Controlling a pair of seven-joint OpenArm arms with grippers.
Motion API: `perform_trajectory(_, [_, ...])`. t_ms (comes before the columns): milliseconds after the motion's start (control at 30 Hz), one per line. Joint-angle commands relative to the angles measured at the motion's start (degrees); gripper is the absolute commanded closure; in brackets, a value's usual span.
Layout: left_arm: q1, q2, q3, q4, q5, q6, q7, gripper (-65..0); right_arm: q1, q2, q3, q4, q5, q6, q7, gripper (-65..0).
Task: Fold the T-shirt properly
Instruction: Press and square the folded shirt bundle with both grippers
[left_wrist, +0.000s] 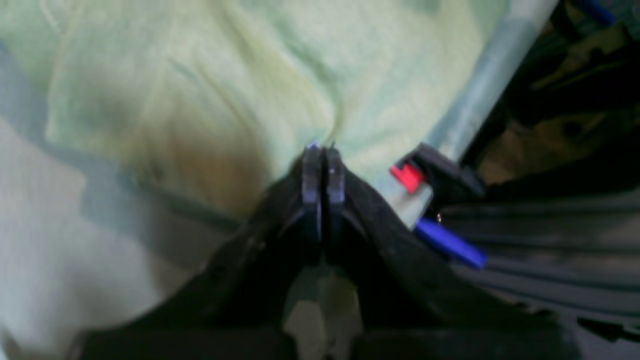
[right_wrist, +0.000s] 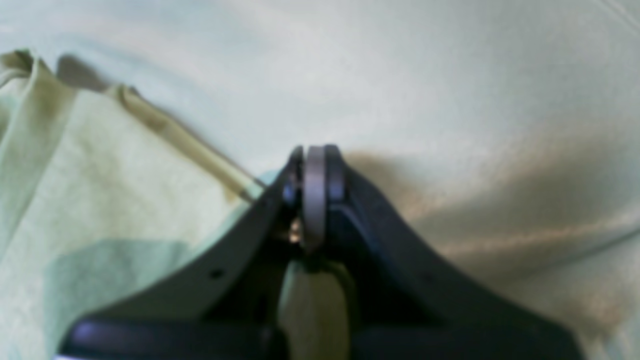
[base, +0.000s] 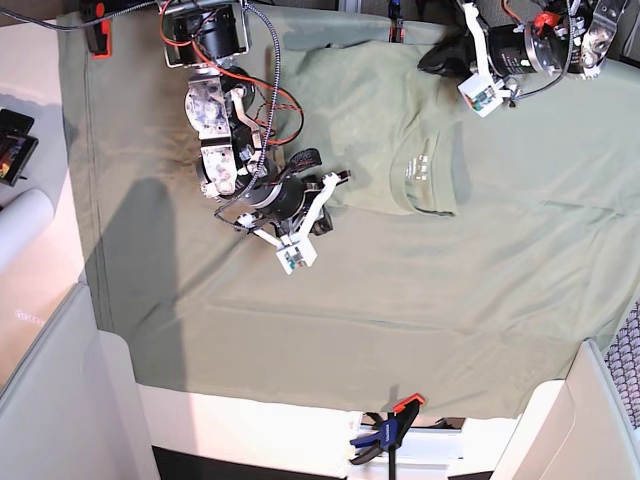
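The pale yellowish T-shirt (base: 370, 120) lies bunched on the grey-green table cloth (base: 400, 320) at the back middle, its collar (base: 432, 205) and white neck label (base: 420, 168) facing right. My right gripper (base: 337, 183) is at the shirt's near left edge. In the right wrist view it (right_wrist: 315, 150) is shut with pale shirt fabric (right_wrist: 100, 190) pinched between the fingers. My left gripper (base: 437, 60) is at the shirt's far right corner. In the left wrist view it (left_wrist: 322, 150) is shut on the shirt (left_wrist: 225, 75), with creases running from its tips.
A red and black clamp with blue handles (left_wrist: 430, 172) grips the cloth edge by my left gripper. Another clamp (base: 385, 435) holds the front edge and a red one (base: 98, 35) the back left. A black device (base: 12, 145) and a white roll (base: 20, 225) sit to the left.
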Motion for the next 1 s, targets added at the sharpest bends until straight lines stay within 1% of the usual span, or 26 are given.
perform_trajectory(0, [-0.8,-0.3,0.6,-0.3,-0.1,-0.2,-0.6,0.0,1.5,-0.1,0.1,0.9,0.6,0.2,1.1,0.0])
perform_trajectory(200, [-4.9,-0.3,4.9,-4.9,3.0,-0.2,-0.8,0.0,1.5,0.0,0.1,0.9,0.5,0.2,0.9,0.0])
perform_trajectory(500, [-11.6,-1.0,5.3,-11.4,3.3,-0.2,-1.4,0.0,1.5,1.7,0.1,0.9,0.6,0.2,0.0,0.0])
perform_trajectory(667, [-14.6,-3.1,5.3,-12.6,3.3,-0.2,-1.9,0.0,1.5,2.9,0.1,0.9,2.1,0.2,-2.8,0.0])
perform_trajectory(833, [-17.6,-5.8,5.3,-12.7,3.3,-0.2,-2.4,0.0,1.5,3.5,0.1,0.9,3.6,0.2,-3.0,0.0])
perform_trajectory(967, [-20.2,-6.8,5.7,-13.5,3.3,-0.2,-3.5,0.0,1.5,3.5,0.1,0.9,3.7,0.2,-3.7,0.0])
